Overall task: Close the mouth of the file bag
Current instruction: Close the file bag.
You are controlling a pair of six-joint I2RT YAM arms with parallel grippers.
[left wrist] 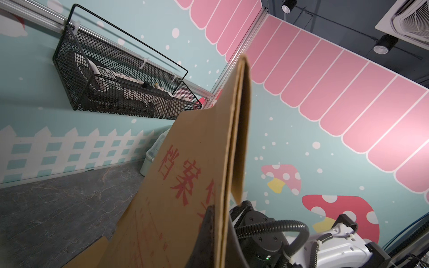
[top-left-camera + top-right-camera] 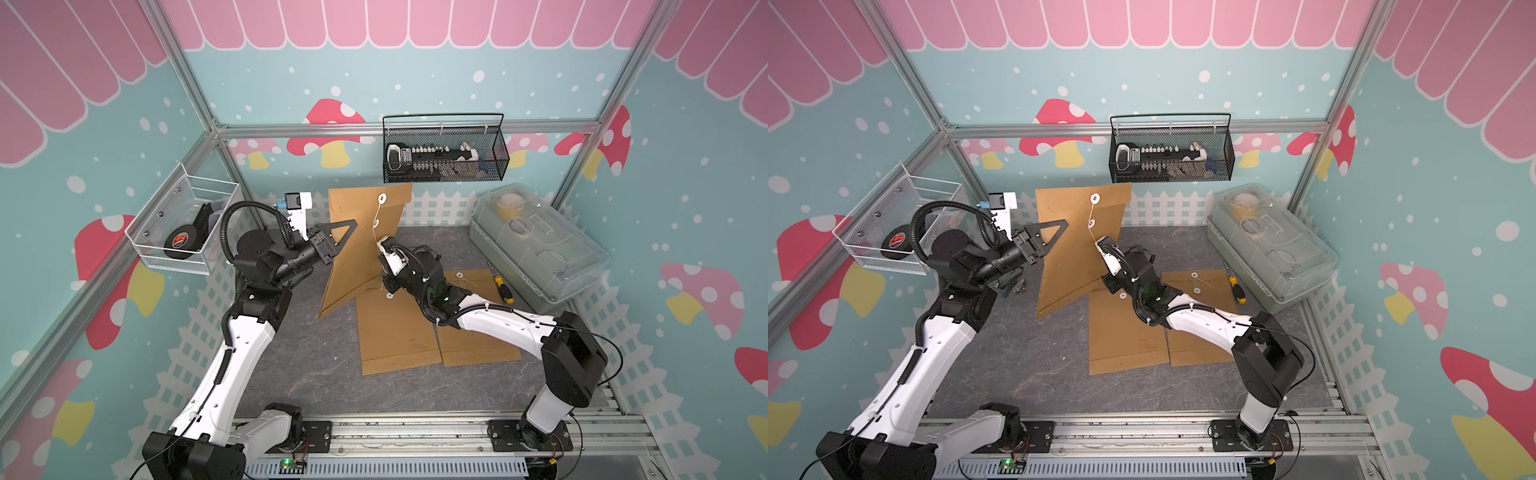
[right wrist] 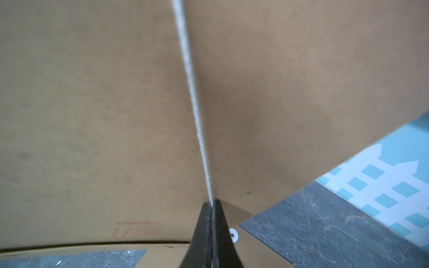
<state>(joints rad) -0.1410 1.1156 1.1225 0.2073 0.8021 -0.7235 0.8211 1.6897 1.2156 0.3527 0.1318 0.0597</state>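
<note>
File bag point(image 2: 361, 257) upright mid-counter point(image 2: 311, 365), edge clamped in left hand point(image 2: 343, 233). Right hand point(image 3: 212, 204) pinches its string point(image 3: 192, 92) taut. Two flat bags point(image 2: 395, 336) underneath; screwdriver point(image 2: 500, 286) & lidded box point(image 2: 540, 249) nearby.

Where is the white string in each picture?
In a top view: the string runs down the upright file bag into the right gripper.
In a top view: same place.
Left wrist: not in it.
Right wrist: crossing the bag, pinched.
Shared landmark: the file bag.
</note>
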